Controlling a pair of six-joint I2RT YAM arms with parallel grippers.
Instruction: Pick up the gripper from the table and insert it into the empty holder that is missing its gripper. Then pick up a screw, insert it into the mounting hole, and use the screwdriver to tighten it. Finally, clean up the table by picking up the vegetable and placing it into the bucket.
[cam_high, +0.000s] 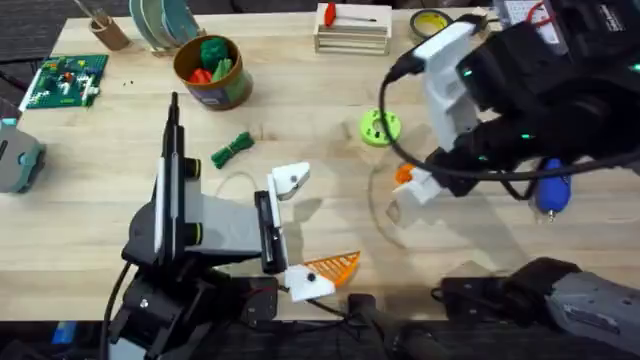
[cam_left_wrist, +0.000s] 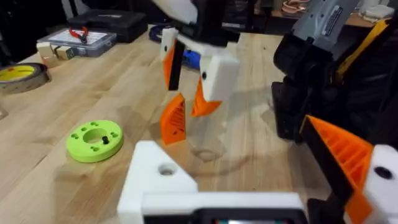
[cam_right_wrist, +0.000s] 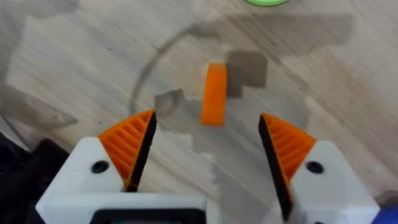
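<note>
Right gripper (cam_right_wrist: 205, 155): hovering wide apart over the orange wedge (cam_right_wrist: 214, 94), gripping nothing.
Orange wedge: lying loose on the tabletop (cam_right_wrist: 74, 56).
Left gripper (cam_high: 300, 232): spread wide, empty; bare holder (cam_high: 290, 179) uppermost.

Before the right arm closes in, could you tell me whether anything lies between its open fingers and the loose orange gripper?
Nothing visible does. In the right wrist view the gripper lies on bare table beyond the gap of the open right gripper, untouched; the green disc sits farther off.
</note>
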